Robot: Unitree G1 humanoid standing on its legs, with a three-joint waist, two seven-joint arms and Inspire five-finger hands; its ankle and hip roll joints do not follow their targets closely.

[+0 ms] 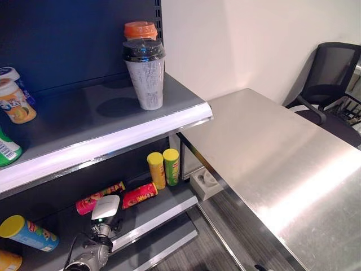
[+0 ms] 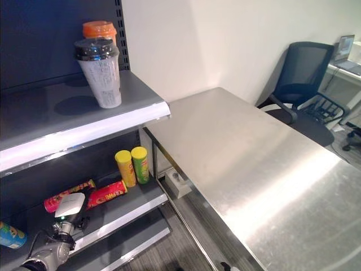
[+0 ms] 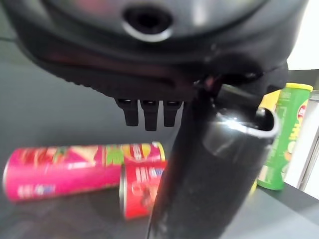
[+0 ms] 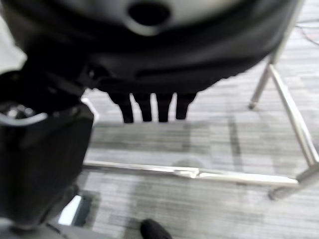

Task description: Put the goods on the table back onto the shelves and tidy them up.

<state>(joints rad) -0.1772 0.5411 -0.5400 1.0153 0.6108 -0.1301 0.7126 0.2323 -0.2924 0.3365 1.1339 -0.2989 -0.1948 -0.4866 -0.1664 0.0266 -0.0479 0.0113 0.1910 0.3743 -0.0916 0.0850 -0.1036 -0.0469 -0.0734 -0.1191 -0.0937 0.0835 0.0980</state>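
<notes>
While left robot hand (image 1: pixel 106 208) hovers empty, fingers relaxed, red cans (image 3: pixel 65 169) lie ahead; right robot hand (image 4: pixel 149 107) slack.

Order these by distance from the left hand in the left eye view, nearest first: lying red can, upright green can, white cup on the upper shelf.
From the left hand:
1. Red can, lying just beside it on the lower shelf.
2. Green can, upright, farther toward the table.
3. White cup, up on the upper shelf.

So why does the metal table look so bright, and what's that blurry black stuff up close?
Eye views: the steel table throws a broad white glare; the cup casts a soft shadow on the shelf. Left wrist view: the left hand is out of focus, the red cans behind it blurred. Right wrist view: the right hand blurs likewise.
</notes>
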